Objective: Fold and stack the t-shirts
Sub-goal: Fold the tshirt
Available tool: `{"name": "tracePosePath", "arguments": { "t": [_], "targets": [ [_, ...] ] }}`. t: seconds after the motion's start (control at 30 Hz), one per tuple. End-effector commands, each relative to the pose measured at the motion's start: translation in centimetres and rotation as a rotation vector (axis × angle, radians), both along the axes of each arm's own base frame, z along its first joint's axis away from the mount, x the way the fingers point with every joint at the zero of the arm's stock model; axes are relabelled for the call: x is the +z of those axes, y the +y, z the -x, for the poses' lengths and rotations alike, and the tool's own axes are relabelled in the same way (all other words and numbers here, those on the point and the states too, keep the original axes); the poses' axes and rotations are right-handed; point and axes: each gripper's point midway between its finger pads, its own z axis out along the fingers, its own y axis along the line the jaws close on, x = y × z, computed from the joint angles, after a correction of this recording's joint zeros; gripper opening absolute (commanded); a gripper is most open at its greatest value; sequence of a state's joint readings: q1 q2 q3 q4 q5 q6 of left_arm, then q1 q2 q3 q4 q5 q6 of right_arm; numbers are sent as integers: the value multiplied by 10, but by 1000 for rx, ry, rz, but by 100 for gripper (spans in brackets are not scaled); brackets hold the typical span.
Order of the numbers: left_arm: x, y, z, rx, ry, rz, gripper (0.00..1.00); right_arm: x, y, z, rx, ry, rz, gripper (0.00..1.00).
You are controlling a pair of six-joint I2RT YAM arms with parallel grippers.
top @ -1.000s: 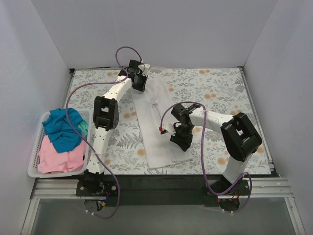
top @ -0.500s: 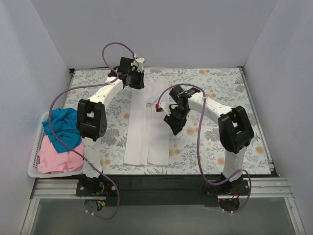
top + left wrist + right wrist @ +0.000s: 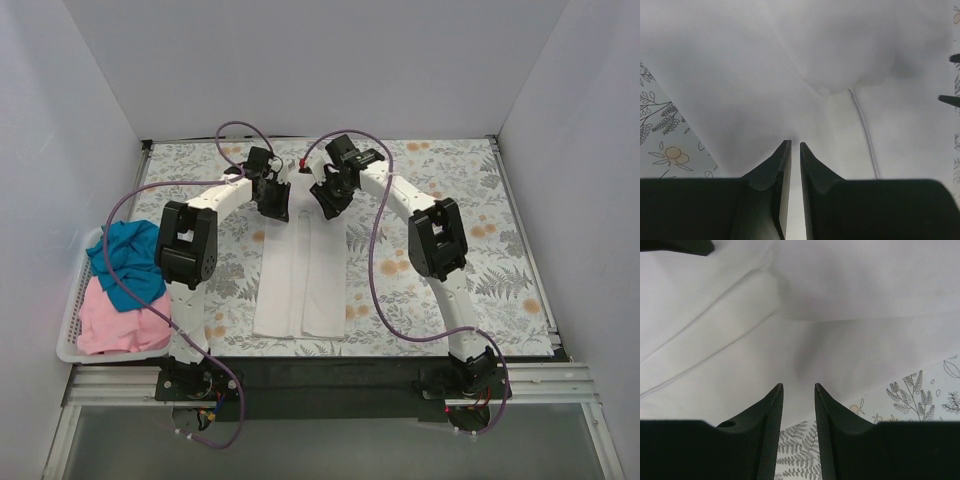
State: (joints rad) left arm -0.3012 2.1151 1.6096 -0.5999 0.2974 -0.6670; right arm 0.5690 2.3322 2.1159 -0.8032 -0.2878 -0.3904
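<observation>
Change from half a second back: right gripper (image 3: 328,197) up from mid-shirt to the far end of the white t-shirt (image 3: 300,285), left gripper (image 3: 276,200) nearer, flanking that end; strip still mid-table on floral cover (image 3: 450,200). Right fingers (image 3: 767,430) a little apart, left ones at a slit (nipping cloth or not, cannot tell). Teal t-shirt (image 3: 125,262) and pink t-shirt (image 3: 118,325) heaped in white basket (image 3: 75,352) beside left elbow.

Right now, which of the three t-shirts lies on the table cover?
The white t-shirt, folded into a long strip on the floral cover; the teal-blue t-shirt and the pink t-shirt lie crumpled in the white basket at the left.
</observation>
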Motion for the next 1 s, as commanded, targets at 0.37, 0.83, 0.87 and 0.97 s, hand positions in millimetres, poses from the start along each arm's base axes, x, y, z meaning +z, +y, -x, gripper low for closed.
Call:
{"name": "tracePosePath", "arguments": {
  "t": [0.37,0.83,0.87,0.97],
  "targets": [
    [-26,-26,-20,39,58,106,12,-59,-79,-57,-264,-44,158,34],
    [-16,-76,-54,52,92,292,16,-58,-109,-100,-281,-153,208,34],
    [-15,-77,-52,61,104,301,17,-54,-108,-105,-282,-171,206,34],
    [-9,-81,-46,60,119,327,17,-54,-115,-116,-293,-208,237,34]
  ]
}}
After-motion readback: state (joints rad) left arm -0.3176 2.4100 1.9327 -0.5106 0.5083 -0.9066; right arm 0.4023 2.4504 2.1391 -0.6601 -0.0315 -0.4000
